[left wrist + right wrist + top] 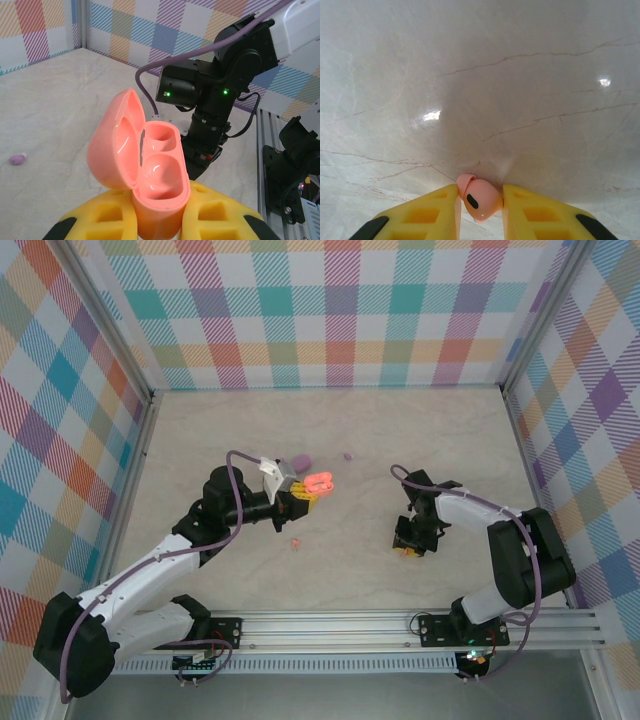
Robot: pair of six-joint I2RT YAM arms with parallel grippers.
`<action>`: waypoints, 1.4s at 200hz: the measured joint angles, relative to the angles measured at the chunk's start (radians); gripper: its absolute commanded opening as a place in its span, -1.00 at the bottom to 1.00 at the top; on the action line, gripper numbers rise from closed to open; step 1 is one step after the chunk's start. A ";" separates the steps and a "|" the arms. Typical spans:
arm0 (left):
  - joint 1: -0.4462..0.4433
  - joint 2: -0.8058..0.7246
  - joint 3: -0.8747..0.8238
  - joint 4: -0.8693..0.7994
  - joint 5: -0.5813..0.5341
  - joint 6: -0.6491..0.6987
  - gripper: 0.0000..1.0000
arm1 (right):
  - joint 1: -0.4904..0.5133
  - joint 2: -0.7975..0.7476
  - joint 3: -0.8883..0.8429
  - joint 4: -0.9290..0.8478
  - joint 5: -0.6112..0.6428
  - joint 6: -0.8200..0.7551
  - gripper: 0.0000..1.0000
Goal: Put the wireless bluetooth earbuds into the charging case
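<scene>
An open salmon case (150,170) is the landmark, lifted off the table (430,430). Just beyond it, on the far side, lies a purple case (299,462), and farther to its right a purple earbud (347,455) rests alone on the table. Below the salmon case, nearer the arm bases, a loose salmon earbud (296,542) lies on the table. Nothing stands between these pieces and the case.

The left gripper (159,215) has its yellow fingers (107,215) pressed against the sides of the salmon case's lower half. The lid is swung back and both wells are bare.

Well to the right of the case, the right gripper (480,206) is down at the table, its jaws nearly together and pinching a second salmon earbud (481,198).
</scene>
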 measured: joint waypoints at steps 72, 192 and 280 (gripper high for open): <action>-0.001 0.022 0.000 0.000 0.000 0.000 -0.92 | 0.000 0.000 0.001 0.001 -0.020 0.001 -0.70; -0.001 0.021 0.001 0.008 0.003 0.001 -0.92 | 0.013 -0.189 0.124 0.069 -0.017 -0.085 -0.84; -0.002 0.003 -0.010 0.098 -0.024 -0.026 -0.99 | 0.076 -0.308 0.342 0.069 -0.037 -0.216 -0.89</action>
